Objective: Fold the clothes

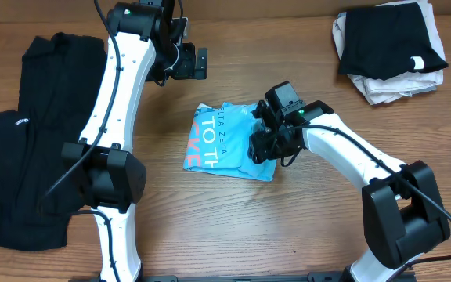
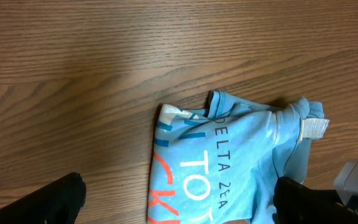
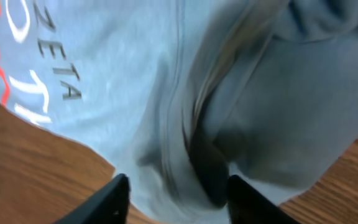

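Centrally on the wooden table (image 1: 304,235), the light blue T-shirt (image 1: 224,141) is shown folded into a compact bundle, its large white and orange lettering (image 1: 210,137) turned upward and the words "DELTA ZETA" legible along the top. In the left wrist view the neckline (image 2: 219,102) is seen at the far edge of the bundle, and a small white tab (image 2: 314,127) juts from bunched cloth at one corner. The right gripper (image 1: 258,147) is lowered onto the shirt's right-hand edge; in its own camera its two fingers (image 3: 115,199) are held moderately apart, with creased blue fabric filling the view between and beyond them, though whether any cloth is pinched cannot be told. The left gripper (image 1: 196,63) is held above the table beyond the shirt's far edge, clear of the fabric, its dark fingers (image 2: 58,200) spread wide at the bottom corners of its view. A black garment (image 1: 30,149) is spread out at the table's left side beneath the left arm, and a stack of folded clothes (image 1: 390,47), black over white, is placed in the far right corner.
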`<action>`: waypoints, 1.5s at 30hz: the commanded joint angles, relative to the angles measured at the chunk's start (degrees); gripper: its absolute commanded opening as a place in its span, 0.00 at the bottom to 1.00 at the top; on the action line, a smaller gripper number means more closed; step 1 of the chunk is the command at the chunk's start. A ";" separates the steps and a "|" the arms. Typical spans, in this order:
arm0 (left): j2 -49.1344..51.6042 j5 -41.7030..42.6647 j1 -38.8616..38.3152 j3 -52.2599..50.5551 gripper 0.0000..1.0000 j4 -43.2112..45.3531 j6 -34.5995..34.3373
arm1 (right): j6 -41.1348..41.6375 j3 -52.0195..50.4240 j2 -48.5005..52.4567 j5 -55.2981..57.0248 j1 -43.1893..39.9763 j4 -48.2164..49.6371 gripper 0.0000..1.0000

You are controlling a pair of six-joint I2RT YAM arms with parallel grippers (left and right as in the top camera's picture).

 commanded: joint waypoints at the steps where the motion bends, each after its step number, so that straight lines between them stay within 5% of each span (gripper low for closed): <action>1: -0.42 -0.33 0.17 1.38 1.00 -0.11 1.20 | 0.09 -0.26 0.00 0.22 0.07 0.96 0.42; 7: -0.42 -0.37 0.17 1.38 1.00 -0.46 2.69 | 0.09 -0.24 0.00 0.20 0.07 0.66 0.04; 23: -0.42 -0.37 0.37 1.38 1.00 -2.14 4.00 | 5.84 3.28 -3.23 -0.37 -1.99 -22.01 0.04; 24: -0.42 -0.35 0.37 1.38 1.00 -2.12 4.00 | 6.25 2.49 -3.21 -0.37 -1.99 -21.57 0.06; 27: -0.42 -0.33 0.35 1.38 1.00 -2.19 4.00 | 6.21 1.33 -3.17 -0.07 -2.01 -20.46 0.44; 29: -0.42 -0.33 0.33 1.38 1.00 -2.23 4.00 | 6.23 1.49 -3.23 1.03 -2.10 -19.47 0.57; 45: -0.42 -0.33 0.33 1.38 1.00 -2.32 4.17 | 6.91 10.03 -0.42 1.33 -5.49 -0.79 0.44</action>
